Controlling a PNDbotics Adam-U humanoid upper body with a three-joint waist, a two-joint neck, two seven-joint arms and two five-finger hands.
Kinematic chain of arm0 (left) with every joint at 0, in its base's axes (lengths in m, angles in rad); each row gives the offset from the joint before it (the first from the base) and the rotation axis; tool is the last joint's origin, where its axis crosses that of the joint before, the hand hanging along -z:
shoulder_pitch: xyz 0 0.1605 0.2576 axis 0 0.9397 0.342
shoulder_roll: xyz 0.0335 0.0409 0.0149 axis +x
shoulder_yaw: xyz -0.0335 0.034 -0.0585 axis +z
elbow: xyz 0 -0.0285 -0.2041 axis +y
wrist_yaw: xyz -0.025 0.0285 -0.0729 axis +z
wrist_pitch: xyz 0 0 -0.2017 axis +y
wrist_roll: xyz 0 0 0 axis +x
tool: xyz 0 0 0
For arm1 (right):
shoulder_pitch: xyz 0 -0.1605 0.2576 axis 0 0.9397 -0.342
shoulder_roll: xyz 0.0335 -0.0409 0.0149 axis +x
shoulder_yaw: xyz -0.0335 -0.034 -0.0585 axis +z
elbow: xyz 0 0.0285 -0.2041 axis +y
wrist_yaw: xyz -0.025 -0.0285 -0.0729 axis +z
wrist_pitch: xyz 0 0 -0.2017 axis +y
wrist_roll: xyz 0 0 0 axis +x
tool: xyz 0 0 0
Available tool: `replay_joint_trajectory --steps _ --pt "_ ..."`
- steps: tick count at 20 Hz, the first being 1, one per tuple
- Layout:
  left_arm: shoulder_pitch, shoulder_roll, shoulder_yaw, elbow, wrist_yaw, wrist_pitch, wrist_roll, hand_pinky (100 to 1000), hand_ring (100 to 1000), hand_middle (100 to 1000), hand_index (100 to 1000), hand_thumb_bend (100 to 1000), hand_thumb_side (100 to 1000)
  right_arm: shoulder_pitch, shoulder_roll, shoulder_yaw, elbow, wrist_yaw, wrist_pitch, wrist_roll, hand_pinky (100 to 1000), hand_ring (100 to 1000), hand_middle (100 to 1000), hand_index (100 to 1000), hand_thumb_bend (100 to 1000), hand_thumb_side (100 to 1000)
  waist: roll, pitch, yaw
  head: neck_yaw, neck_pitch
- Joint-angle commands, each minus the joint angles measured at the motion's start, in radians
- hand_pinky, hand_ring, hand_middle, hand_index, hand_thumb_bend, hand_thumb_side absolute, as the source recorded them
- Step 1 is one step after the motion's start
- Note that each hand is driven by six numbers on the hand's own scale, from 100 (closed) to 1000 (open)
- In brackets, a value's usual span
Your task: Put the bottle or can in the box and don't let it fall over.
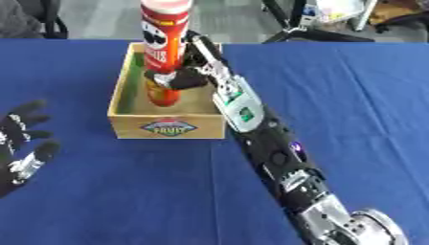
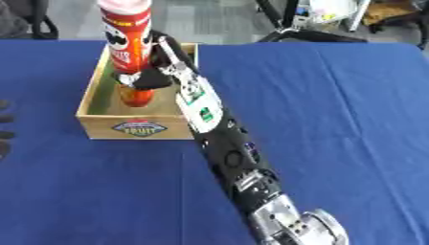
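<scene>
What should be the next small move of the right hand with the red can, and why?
Probably lower the can to the box floor, then open the right hand slowly. The red can is held upright with its base still above the floor of the wooden box, and the fingers are curled round its lower part. A slow release should keep the tall can from tipping. The left hand rests open at the left edge.

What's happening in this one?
The right robot hand is curled around a tall red chip can, holding it upright with its base still above the floor of the wooden box on the blue table. The left robot hand rests open at the left edge, touching nothing.
</scene>
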Motion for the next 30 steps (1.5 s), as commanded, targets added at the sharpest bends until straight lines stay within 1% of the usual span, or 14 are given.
replay_joint_trajectory --steps 1,3,4,6,7,8,10,11,12,14,22,26,30 --pt "-0.009 0.006 -0.002 -0.012 0.006 -0.002 -0.002 772 883 910 931 705 705 -0.015 0.003 -0.008 0.01 0.042 -0.005 0.003 520 485 408 576 263 100 0.006 -0.017 0.001 0.0 -0.007" --pt "-0.01 0.005 -0.001 -0.012 0.005 -0.002 -0.002 772 883 910 931 704 705 -0.013 0.002 -0.01 0.017 0.063 -0.009 0.0 548 511 462 625 369 100 0.005 -0.017 0.001 -0.001 -0.008" --pt "-0.01 0.006 -0.001 -0.012 0.005 -0.002 -0.002 772 883 910 931 705 705 -0.013 0.002 -0.011 0.019 0.073 -0.011 -0.001 557 522 481 646 406 100 0.005 -0.017 0.002 0.0 -0.008" --pt "-0.01 0.006 -0.001 -0.012 0.005 -0.002 -0.001 772 883 910 931 705 705 -0.013 0.001 -0.012 0.021 0.09 -0.016 -0.004 575 558 528 689 481 188 0.004 -0.017 0.002 0.0 -0.009" --pt "-0.01 0.005 -0.001 -0.012 0.005 -0.002 -0.001 772 883 910 931 705 705 -0.014 0.001 -0.012 0.021 0.096 -0.017 -0.006 583 586 565 723 545 271 0.004 -0.017 0.002 0.0 -0.009" --pt "-0.01 0.005 -0.001 -0.012 0.005 -0.001 -0.001 772 883 910 931 705 704 -0.014 0.001 -0.012 0.022 0.101 -0.019 -0.007 593 609 589 747 581 315 0.004 -0.017 0.003 0.0 -0.01" --pt "-0.01 0.005 -0.001 -0.012 0.005 -0.001 -0.001 772 883 910 931 706 704 -0.016 -0.001 -0.011 0.023 0.109 -0.022 -0.01 629 674 644 789 620 363 0.003 -0.018 0.003 0.002 -0.012" --pt "-0.01 0.006 -0.001 -0.012 0.004 -0.001 -0.001 772 883 910 931 706 704 -0.016 -0.002 -0.011 0.024 0.111 -0.024 -0.011 632 680 651 794 622 367 0.002 -0.018 0.002 0.002 -0.012" --pt "-0.01 0.005 -0.001 -0.012 0.004 -0.001 -0.001 772 883 910 931 706 704 -0.016 -0.003 -0.011 0.023 0.111 -0.025 -0.01 666 733 703 827 644 391 0.002 -0.018 0.002 0.002 -0.013" --pt "-0.01 0.005 -0.001 -0.012 0.004 -0.001 -0.001 772 883 910 931 706 704 -0.015 -0.005 -0.011 0.022 0.109 -0.027 -0.007 684 761 737 842 655 399 0.001 -0.018 0.002 0.003 -0.013" --pt "-0.01 0.007 0.001 -0.013 0.002 -0.001 0.001 771 882 910 931 708 702 -0.018 -0.026 -0.01 0.018 0.109 -0.032 0.014 722 803 783 867 661 407 0.001 -0.021 -0.004 0.005 -0.017" --pt "-0.005 0.009 0.005 -0.012 0.002 0.0 0.004 771 882 909 931 708 702 -0.025 -0.063 -0.005 -0.008 0.087 -0.045 0.04 747 829 817 889 657 421 -0.002 -0.026 -0.011 0.012 -0.016" --pt "0.001 0.013 0.009 -0.011 0.0 0.002 0.008 771 881 909 930 709 702 -0.025 -0.127 0.004 -0.042 0.032 -0.054 0.074 781 861 874 923 669 433 -0.007 -0.031 -0.024 0.022 -0.013"
